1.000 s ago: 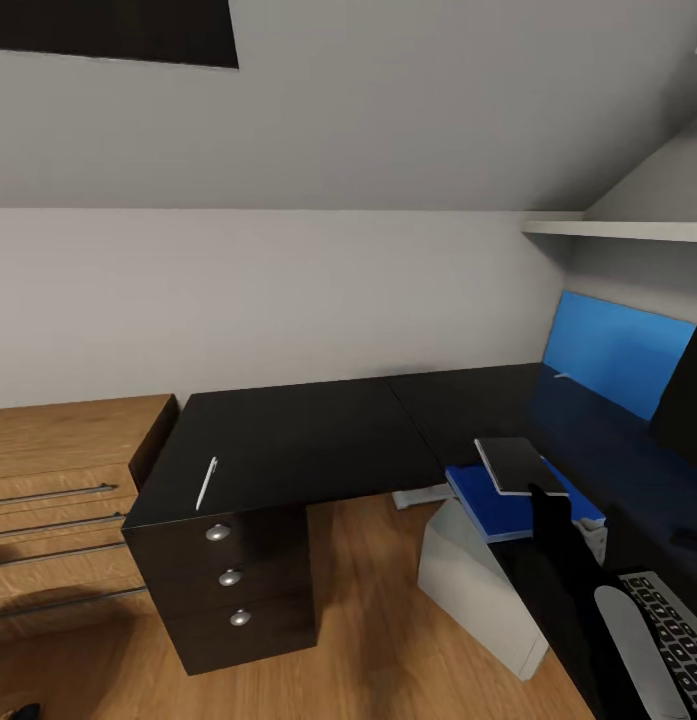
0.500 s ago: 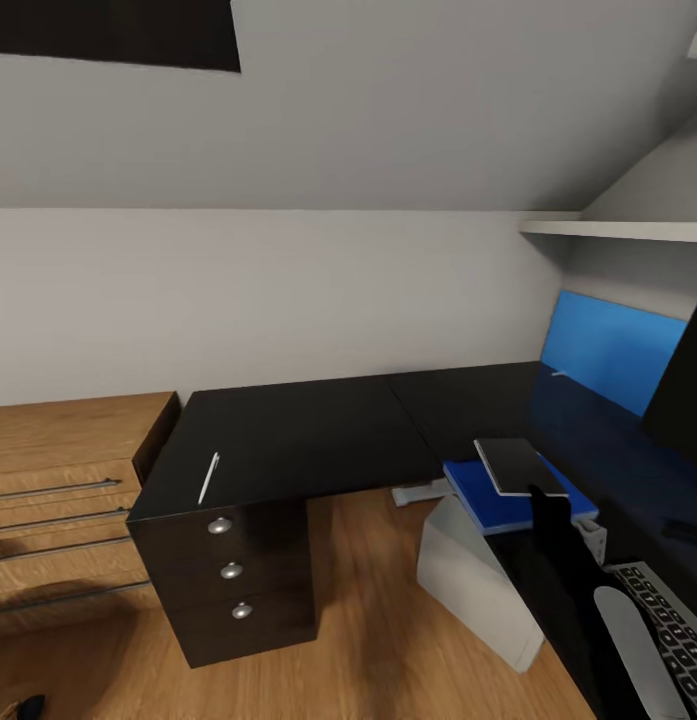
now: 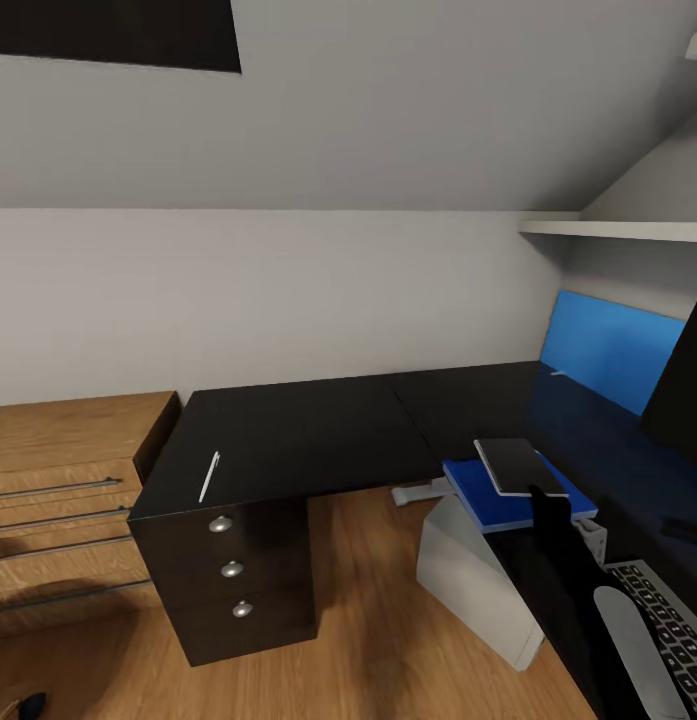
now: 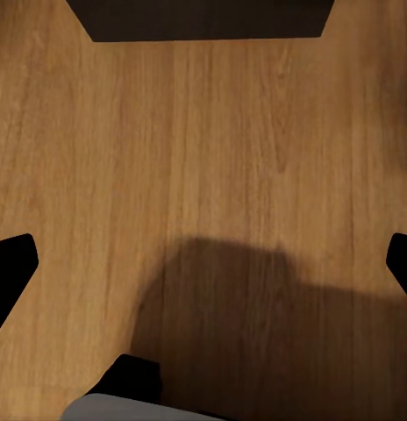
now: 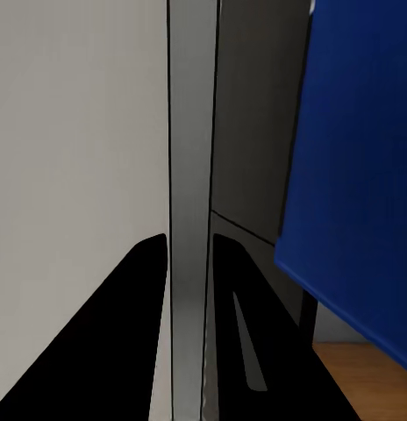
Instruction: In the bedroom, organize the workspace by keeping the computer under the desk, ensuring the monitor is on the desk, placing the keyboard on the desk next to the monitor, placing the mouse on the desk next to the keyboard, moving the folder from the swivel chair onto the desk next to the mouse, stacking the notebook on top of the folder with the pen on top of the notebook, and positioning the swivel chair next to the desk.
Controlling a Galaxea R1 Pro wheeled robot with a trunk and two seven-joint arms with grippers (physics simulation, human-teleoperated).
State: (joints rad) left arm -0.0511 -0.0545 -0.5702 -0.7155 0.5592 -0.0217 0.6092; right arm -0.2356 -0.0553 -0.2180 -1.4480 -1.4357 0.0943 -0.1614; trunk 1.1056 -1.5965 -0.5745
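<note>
While the right gripper [image 5: 188, 254] is clamped on the grey notebook [image 3: 518, 465], this notebook lies over the blue folder [image 3: 508, 500] on the table [image 3: 308, 435]; the left gripper [image 4: 203, 263] is apart.

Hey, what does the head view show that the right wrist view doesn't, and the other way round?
Head view: the white pen lying on the desk, the keyboard, the monitor, and the computer on the floor at the desk. Right wrist view: a close look along the right pincer, whose fingers appear closed on the thin edge of the notebook. Both: the blue folder with the grey notebook over it.
</note>
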